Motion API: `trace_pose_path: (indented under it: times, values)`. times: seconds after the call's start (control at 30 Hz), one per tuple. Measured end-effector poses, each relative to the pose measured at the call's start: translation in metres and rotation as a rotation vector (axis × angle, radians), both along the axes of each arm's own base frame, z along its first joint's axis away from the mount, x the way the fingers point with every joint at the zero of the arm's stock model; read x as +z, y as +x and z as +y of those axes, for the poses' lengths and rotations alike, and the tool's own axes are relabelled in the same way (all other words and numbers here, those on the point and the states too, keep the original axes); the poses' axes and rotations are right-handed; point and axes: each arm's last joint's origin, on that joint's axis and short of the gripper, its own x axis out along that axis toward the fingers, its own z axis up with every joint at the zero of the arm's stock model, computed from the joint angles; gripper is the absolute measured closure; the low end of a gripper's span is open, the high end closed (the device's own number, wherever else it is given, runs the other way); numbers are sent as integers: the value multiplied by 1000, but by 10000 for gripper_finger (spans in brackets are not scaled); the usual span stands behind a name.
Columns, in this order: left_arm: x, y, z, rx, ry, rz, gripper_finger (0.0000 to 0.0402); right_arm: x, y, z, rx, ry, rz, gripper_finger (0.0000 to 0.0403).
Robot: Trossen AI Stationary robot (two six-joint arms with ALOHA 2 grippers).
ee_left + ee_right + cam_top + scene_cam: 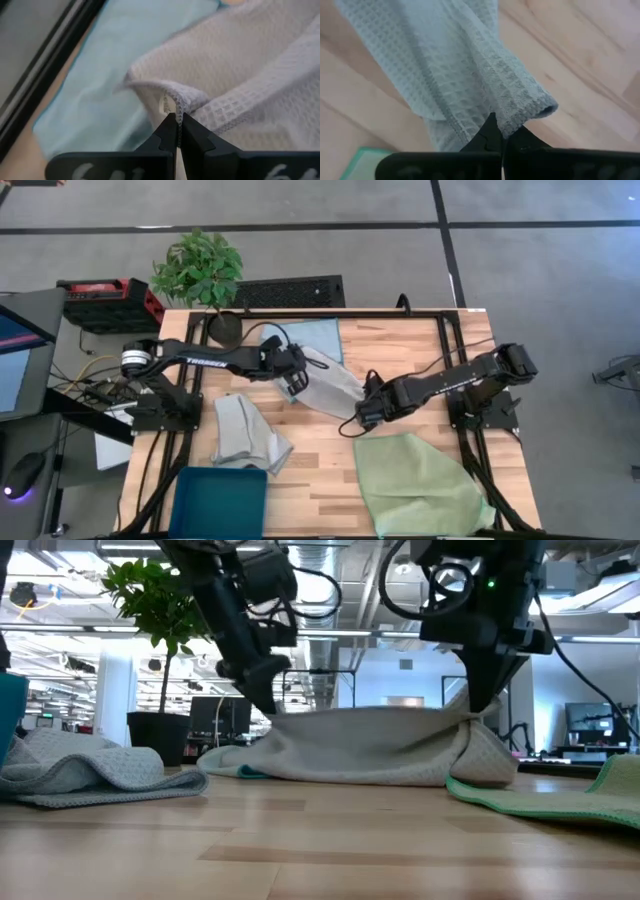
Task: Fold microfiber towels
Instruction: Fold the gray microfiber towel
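A pale grey towel [330, 385] stretches between my two grippers at the table's middle, sagging onto the wood in the low view [370, 745]. My left gripper [297, 378] is shut on its left end, my right gripper [365, 415] on its right end. Partly under it lies the light blue towel [318, 333], flat at the far middle. A second pale grey towel [245, 435] lies crumpled at the near left. The light green towel [415, 485] lies spread at the near right. My left gripper pinches a stitched corner with a small tag [169, 102] of the grey towel between its fingertips, slanting down from the table's left. The cloth is raised there and hangs down. My right gripper pinches a hemmed, bunched edge [520, 117] of the same towel, pointing steeply down. The cloth droops from the fingers; its lower part rests on the table.
A dark teal bin [220, 500] stands at the near left corner. A potted plant [200, 275] stands at the far left edge. Bare wood [320, 470] shows between the crumpled grey towel and the green one.
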Motion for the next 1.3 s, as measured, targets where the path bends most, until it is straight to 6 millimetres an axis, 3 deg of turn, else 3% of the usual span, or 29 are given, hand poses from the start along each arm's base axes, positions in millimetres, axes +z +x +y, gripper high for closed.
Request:
trace_pose_path:
  times: [0.43,0.7,1.03,1.3]
  values:
    - [2,3,32,32,55,-66,401,0,2,-5,-1,2,-4,392]
    - [2,7,35,-13,69,-91,398,0,2,-6,-6,7,-3,356]
    - [-14,14,36,-41,28,-70,306,0,3,-6,1,8,-8,294]
    - [-3,12,37,-2,35,-100,248,0,2,-8,-5,25,7,211]
